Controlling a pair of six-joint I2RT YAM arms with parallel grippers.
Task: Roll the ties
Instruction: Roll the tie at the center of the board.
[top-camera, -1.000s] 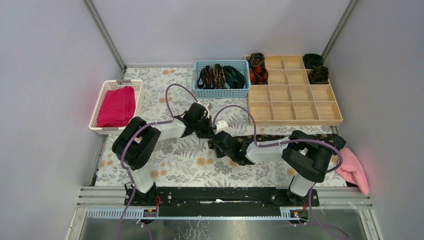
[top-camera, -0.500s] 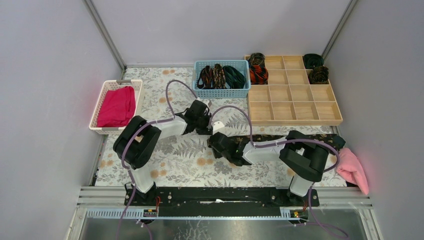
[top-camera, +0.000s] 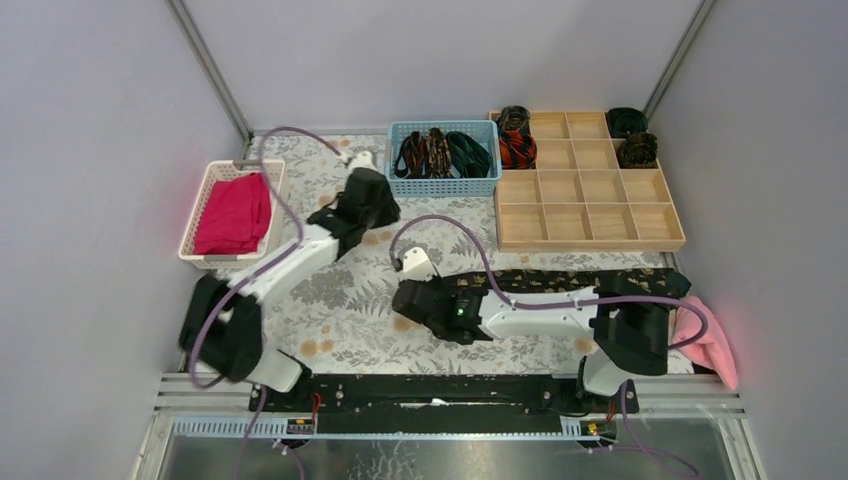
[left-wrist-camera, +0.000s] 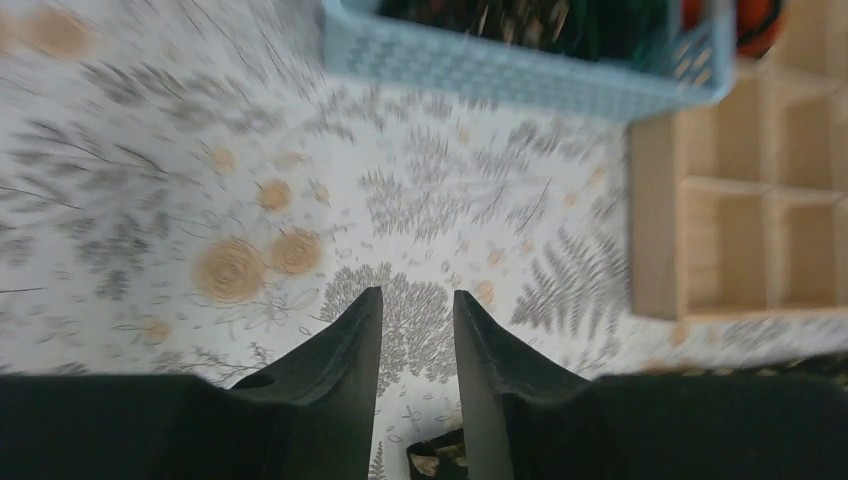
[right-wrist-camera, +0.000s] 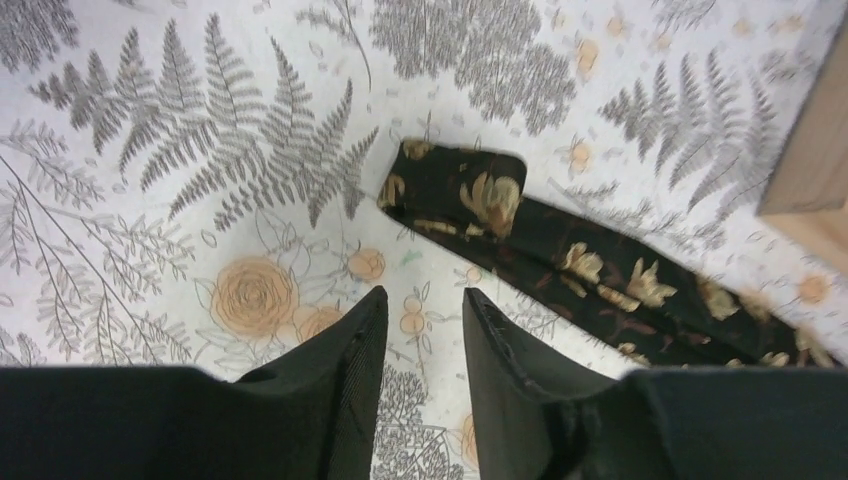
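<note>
A black tie with gold-brown flecks (top-camera: 570, 282) lies flat along the floral tablecloth. Its left end is folded over, as the right wrist view (right-wrist-camera: 470, 190) shows. My right gripper (top-camera: 408, 305) is open and empty, just left of and nearer than that end (right-wrist-camera: 425, 290). My left gripper (top-camera: 383, 208) is open and empty, raised over the cloth (left-wrist-camera: 418, 292) near the blue basket. A scrap of the tie (left-wrist-camera: 440, 462) shows below its fingers. Loose ties (top-camera: 440, 153) fill the blue basket. Rolled ties (top-camera: 517, 150) sit in the wooden tray's back compartments.
The blue basket (top-camera: 400, 186) stands at the back centre. The wooden compartment tray (top-camera: 590, 238) is at the back right, also in the left wrist view (left-wrist-camera: 650, 230). A white basket (top-camera: 215, 170) with magenta cloth is at the left. A pink towel (top-camera: 705, 335) lies at the right edge.
Both grippers have left the tie's end. My left arm swung up and left toward the blue basket. My right gripper rose off the tie's end.
</note>
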